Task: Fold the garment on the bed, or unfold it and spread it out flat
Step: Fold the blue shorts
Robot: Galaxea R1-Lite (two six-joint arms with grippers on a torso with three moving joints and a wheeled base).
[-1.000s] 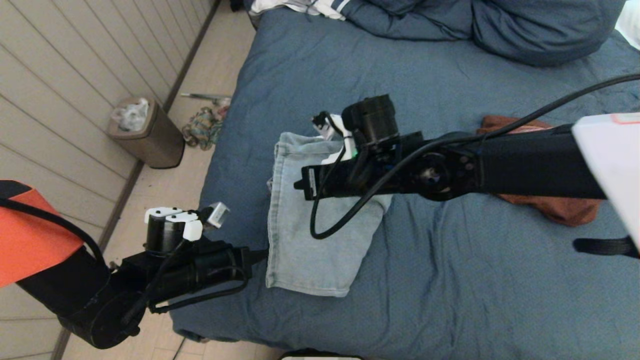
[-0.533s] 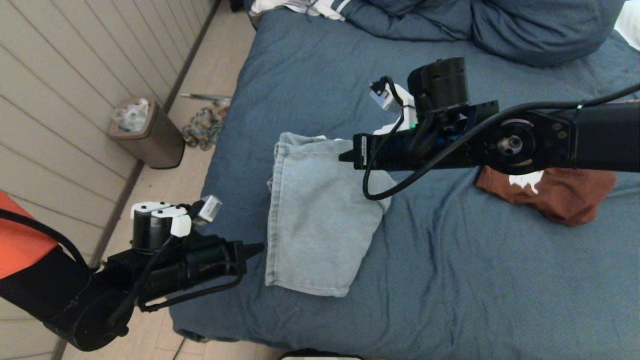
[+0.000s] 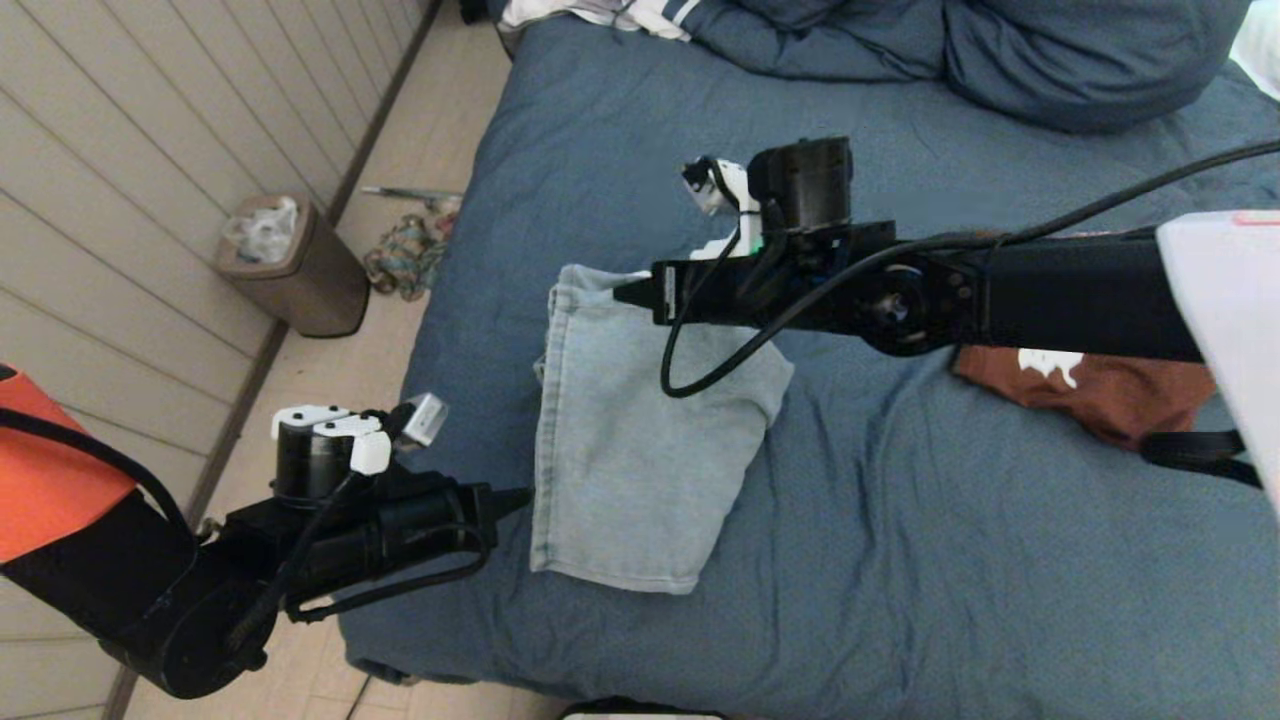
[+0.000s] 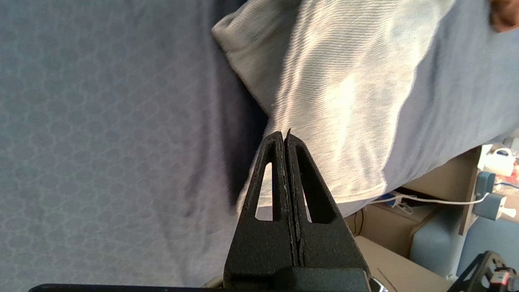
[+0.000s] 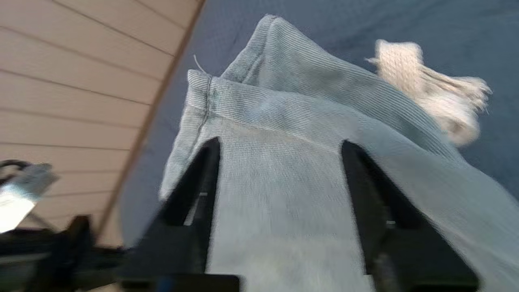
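The bed (image 3: 900,520), covered in wrinkled slate-blue fabric, is seen filling the head view from the centre out to 3 o'clock and down to 6 o'clock. A folded pale blue garment (image 3: 630,450) is laid flat on it, at about 6 o'clock from the centre of the view and close to the bed's edge at 9 o'clock. Matching blue bedding (image 3: 1050,60) is heaped at 1 o'clock, and a rust-brown garment (image 3: 1110,395) is partly covered by the right arm at 3 o'clock.

The right gripper (image 5: 279,170) is held above the garment's 12 o'clock end; its two dark fingers (image 5: 198,182) are shown spread wide apart in the right wrist view, with nothing pinched between them and the pale fabric seen below the gap. A frayed cream drawcord end (image 5: 429,93) is seen beside the garment's hem.

The left gripper (image 4: 284,136) is held just inside the bed's edge, at 9 o'clock from the garment's lower part, its tip pointed toward the fabric; its fingers are pressed together with nothing between them.

On the floor at 10 o'clock a small bin (image 3: 290,265) is stood against the panelled wall (image 3: 120,180).
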